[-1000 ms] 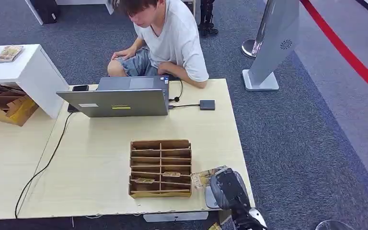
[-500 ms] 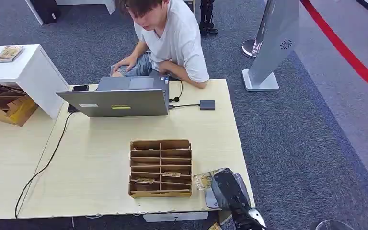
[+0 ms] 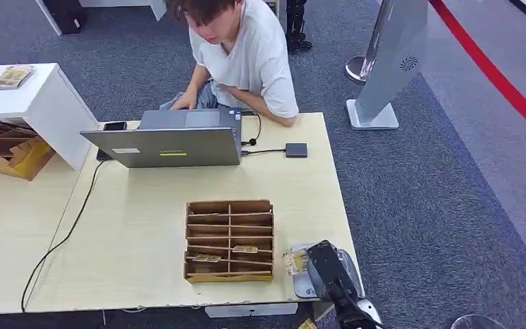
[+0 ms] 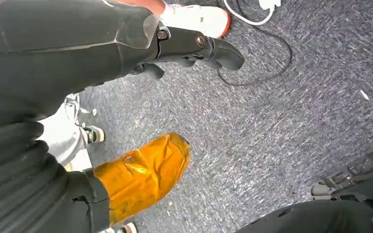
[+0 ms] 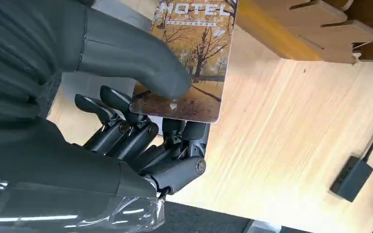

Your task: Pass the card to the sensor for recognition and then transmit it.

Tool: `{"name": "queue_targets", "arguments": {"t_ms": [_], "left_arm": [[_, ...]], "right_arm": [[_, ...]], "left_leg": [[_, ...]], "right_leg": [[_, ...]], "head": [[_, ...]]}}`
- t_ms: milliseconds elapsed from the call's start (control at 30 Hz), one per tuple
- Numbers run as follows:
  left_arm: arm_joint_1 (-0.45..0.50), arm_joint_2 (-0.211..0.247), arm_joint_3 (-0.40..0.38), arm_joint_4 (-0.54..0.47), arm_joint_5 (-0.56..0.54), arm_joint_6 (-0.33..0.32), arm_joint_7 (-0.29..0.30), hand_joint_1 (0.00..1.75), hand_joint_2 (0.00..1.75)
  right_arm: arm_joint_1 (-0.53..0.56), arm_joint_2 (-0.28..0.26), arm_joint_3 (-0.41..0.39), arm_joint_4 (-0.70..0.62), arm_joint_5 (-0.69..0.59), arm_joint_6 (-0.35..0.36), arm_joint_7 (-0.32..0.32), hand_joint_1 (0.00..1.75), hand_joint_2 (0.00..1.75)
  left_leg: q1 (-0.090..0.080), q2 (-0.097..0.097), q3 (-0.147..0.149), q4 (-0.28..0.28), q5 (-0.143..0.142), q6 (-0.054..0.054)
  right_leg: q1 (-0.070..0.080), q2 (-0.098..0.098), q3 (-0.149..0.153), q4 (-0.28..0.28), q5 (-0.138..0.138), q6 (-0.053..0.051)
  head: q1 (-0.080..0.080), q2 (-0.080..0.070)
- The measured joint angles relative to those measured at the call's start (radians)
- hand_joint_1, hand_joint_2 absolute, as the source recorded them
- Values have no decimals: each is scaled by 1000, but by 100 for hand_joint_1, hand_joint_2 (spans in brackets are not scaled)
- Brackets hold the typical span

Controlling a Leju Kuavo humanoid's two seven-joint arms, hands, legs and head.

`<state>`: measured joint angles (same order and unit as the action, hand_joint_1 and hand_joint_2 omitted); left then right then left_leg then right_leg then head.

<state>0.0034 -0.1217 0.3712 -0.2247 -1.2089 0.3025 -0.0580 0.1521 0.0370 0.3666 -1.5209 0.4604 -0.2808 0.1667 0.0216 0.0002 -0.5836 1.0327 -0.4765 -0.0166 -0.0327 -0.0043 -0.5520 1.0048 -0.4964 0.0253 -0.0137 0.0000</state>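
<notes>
Right wrist view shows our right hand [image 5: 141, 121] pinching the card [image 5: 192, 58] between thumb and fingers, just above the desk [image 5: 281, 136] beside the tray [image 3: 229, 240]; our left hand [image 4: 194, 48] hangs by the floor, fingers open and holding nothing. We judge the card is meant for the sensor beside the cardboard tray, which already holds other cards. We should keep the pinch firm, lower the card over the sensor for recognition, and then pass it on.
</notes>
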Motion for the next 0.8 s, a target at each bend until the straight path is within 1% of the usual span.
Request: {"name": "queue_targets", "arguments": {"t_ms": [167,333,800], "left_arm": [[0,-1,5,0,-2,1,1,0,175],[1,-3,12,0,-4,2,4,0,175],[3,-5,27,0,-11,2,5,0,175]], "right_arm": [[0,1,-4,9,15,-3,8,175,175],[-5,3,-11,25,59,-4,40,175,175],[-18,5,-26,53,134,-3,84,175,175]], "left_leg": [[0,0,0,0,0,0],[0,0,0,0,0,0],[0,0,0,0,0,0]], "right_leg": [[0,0,0,0,0,0],[0,0,0,0,0,0],[0,0,0,0,0,0]], "head": [[0,0],[0,0],[0,0]]}}
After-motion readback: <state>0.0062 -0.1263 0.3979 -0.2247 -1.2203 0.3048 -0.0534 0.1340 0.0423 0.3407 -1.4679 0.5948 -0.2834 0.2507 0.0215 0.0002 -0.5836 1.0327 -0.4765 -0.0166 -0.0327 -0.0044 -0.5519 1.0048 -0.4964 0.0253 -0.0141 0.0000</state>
